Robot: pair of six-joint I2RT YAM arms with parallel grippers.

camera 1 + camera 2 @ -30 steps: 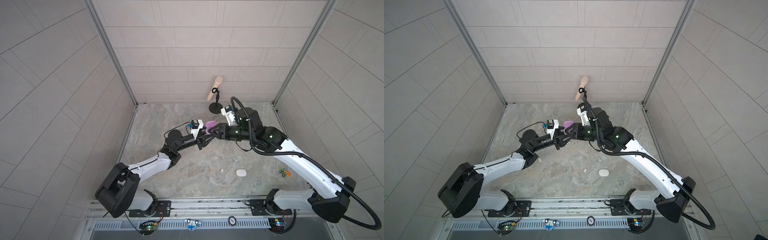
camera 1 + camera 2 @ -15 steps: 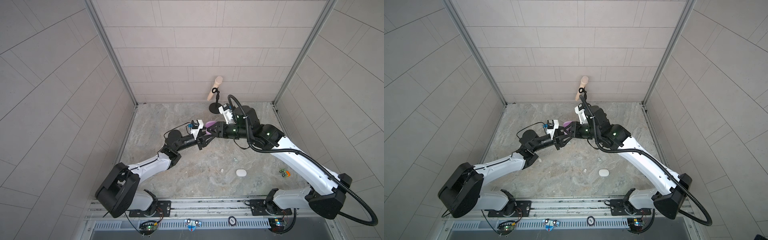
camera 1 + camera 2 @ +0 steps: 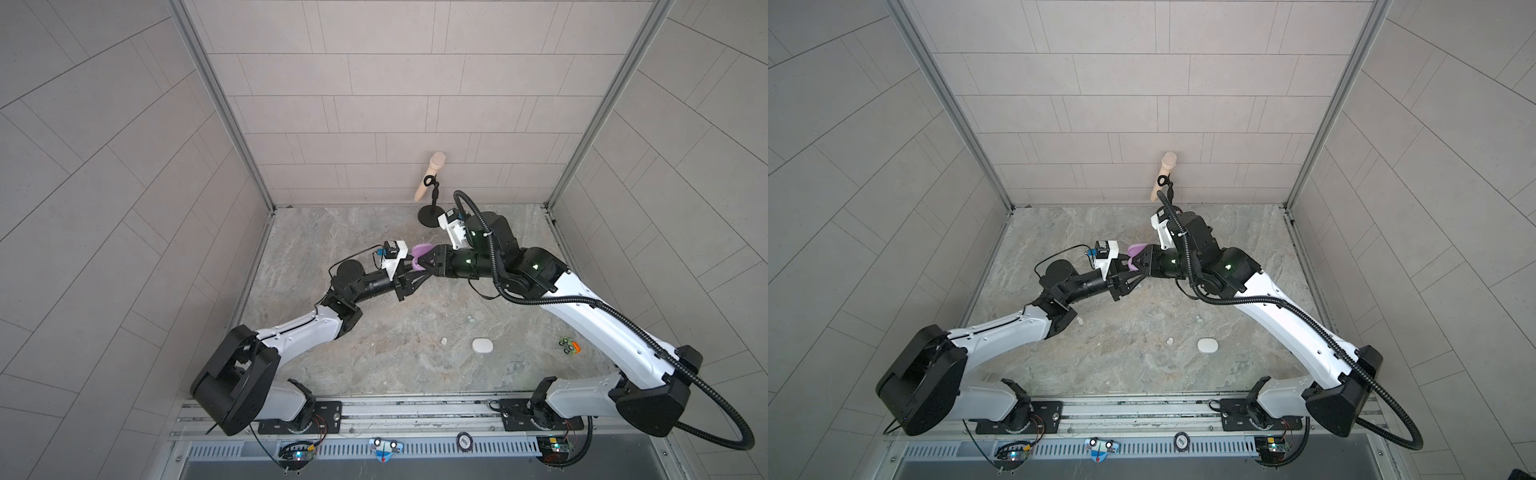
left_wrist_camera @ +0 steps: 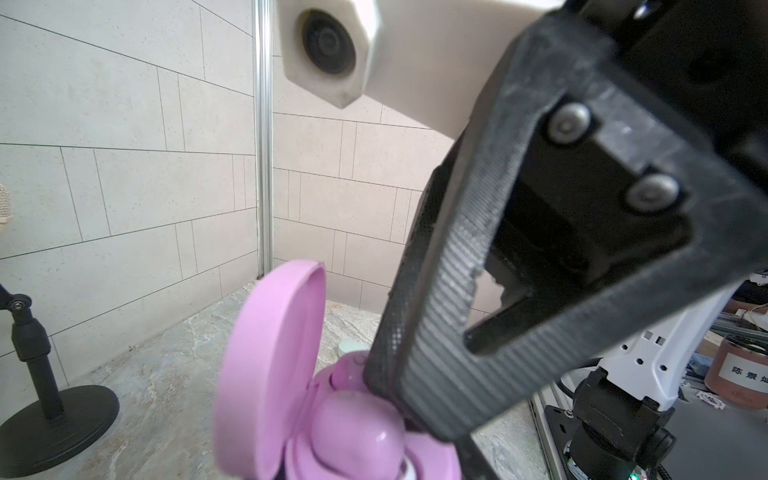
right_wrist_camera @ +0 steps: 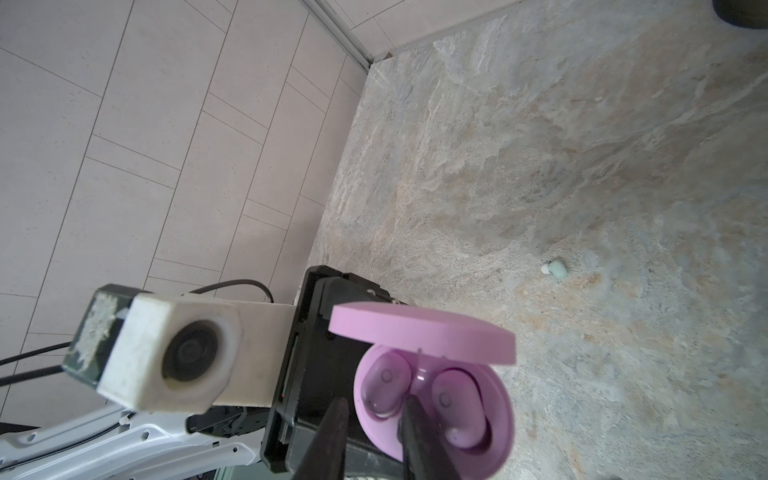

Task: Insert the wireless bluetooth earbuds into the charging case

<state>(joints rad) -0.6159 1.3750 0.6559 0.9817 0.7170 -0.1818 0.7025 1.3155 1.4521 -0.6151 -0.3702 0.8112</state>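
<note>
My left gripper (image 3: pixel 412 269) is shut on a lilac charging case (image 3: pixel 420 252) (image 3: pixel 1135 252), held above the table with its lid up. In the right wrist view two lilac earbuds (image 5: pixel 384 384) (image 5: pixel 455 405) sit in the case's (image 5: pixel 496 415) wells under the raised lid. My right gripper (image 5: pixel 376 409) meets the case from the opposite side. Its fingers stand narrowly apart, straddling the case rim and the end of one bud; I cannot tell whether they touch it. A right finger (image 4: pixel 436 374) blocks much of the left wrist view, over the case (image 4: pixel 266 374).
On the table lie a mint earbud (image 3: pixel 471 319) (image 5: pixel 555 268), a white earbud (image 3: pixel 444 341) and a shut white case (image 3: pixel 482 345). A green-and-orange toy (image 3: pixel 568 345) lies at the right. A microphone on a black stand (image 3: pixel 430 216) is at the back wall.
My right wrist has shifted slightly toward the back wall. The left arm and the lilac case have stayed in place.
</note>
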